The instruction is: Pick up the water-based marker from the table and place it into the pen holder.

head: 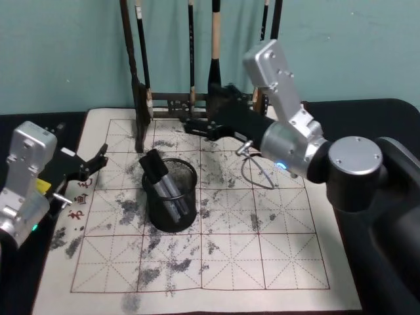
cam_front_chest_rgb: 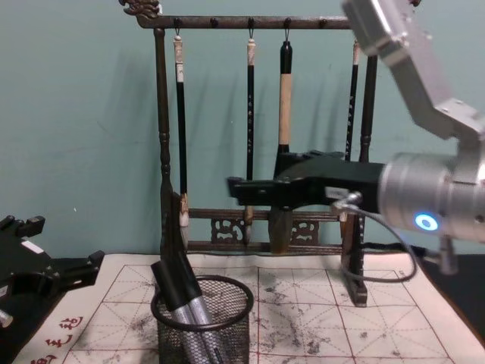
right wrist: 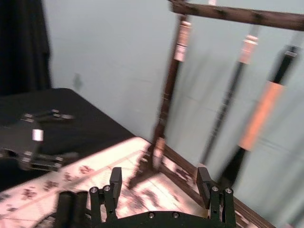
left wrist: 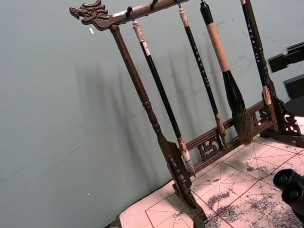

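The black wire-mesh pen holder (head: 172, 198) (cam_front_chest_rgb: 203, 322) stands on the cream grid mat (head: 262, 249), left of centre. A water-based marker (head: 157, 172) (cam_front_chest_rgb: 177, 287) with a grey barrel and a black cap leans inside it, beside another grey barrel. Black caps (left wrist: 289, 185) show in the left wrist view. My right gripper (head: 197, 126) (cam_front_chest_rgb: 241, 189) (right wrist: 160, 181) hovers open and empty above the mat, behind the holder and near the brush rack. My left gripper (head: 98, 159) (cam_front_chest_rgb: 79, 269) rests open at the mat's left edge.
A tall dark wooden brush rack (head: 141, 98) (cam_front_chest_rgb: 250, 23) (left wrist: 156, 128) with several hanging brushes stands along the mat's far edge, before a teal wall. A grey cable (head: 252, 172) loops under the right wrist. Grey ink stains and red characters (head: 77, 200) mark the mat.
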